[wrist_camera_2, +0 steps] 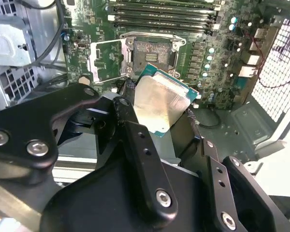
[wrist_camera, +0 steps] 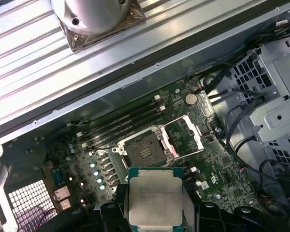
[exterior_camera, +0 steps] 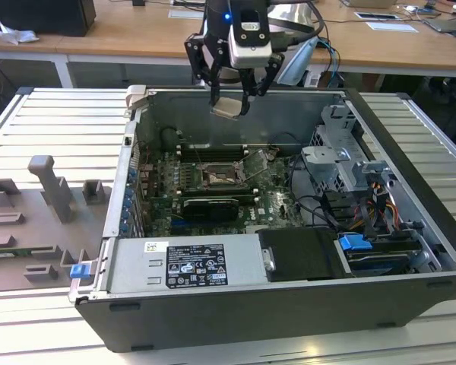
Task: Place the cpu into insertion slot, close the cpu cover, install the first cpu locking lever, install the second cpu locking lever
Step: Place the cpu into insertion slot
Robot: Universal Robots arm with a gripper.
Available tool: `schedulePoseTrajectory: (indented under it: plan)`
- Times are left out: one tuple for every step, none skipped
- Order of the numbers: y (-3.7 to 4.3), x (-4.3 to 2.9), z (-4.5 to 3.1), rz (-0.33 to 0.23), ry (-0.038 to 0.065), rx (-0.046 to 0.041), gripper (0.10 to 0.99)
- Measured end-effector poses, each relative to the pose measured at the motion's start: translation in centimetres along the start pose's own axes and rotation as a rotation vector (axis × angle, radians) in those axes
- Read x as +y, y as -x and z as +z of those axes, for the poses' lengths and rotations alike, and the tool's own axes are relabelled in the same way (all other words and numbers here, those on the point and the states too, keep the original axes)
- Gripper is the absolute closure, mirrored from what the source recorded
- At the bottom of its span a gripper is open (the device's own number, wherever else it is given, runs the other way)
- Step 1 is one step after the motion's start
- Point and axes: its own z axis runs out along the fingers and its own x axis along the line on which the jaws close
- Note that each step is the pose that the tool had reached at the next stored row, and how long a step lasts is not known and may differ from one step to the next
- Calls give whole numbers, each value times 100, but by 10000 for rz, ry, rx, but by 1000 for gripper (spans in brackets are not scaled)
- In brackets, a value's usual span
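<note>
Exterior view showed the gripper hanging above the far wall of the open case. Its fingers were closed on two opposite edges of the cpu, which was clear of everything below. In the second wrist view the chip sat tilted between the black fingers, pale face up with its green rim showing. The slot lay on the board below the chip and a little nearer than it, well apart from it, its dark centre bare. The cover stood swung open just to the exterior view's right of the slot. As I judged it, none of the four steps was finished. The chip was in the grip and over the case but not seated, and the cover was not shut. With the cover raised, neither lever could be latched. The levers themselves I could not pick out for sure.
</note>
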Motion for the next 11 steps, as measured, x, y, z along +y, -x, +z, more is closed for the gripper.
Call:
schedulePoseTrajectory:
  plan:
    - [0, 0, 0, 98, 2, -8, 549]
    - [0, 0, 1, 167, 4, -15, 549]
    - [0, 0, 3, 215, 5, -19, 549]
    - [0, 0, 7, 239, 6, -21, 549]
    - [0, -1, 14, 248, 5, -22, 549]
    - [0, -2, 25, 255, 7, -23, 549]
    - [1, -5, 35, 264, 6, -24, 549]
    - [4, -12, 38, 269, 7, -22, 549]
    - [6, -17, 45, 270, 24, -15, 549]
    - [7, -17, 50, 270, 31, -11, 549]
    - [8, -18, 54, 332, 30, -17, 549]
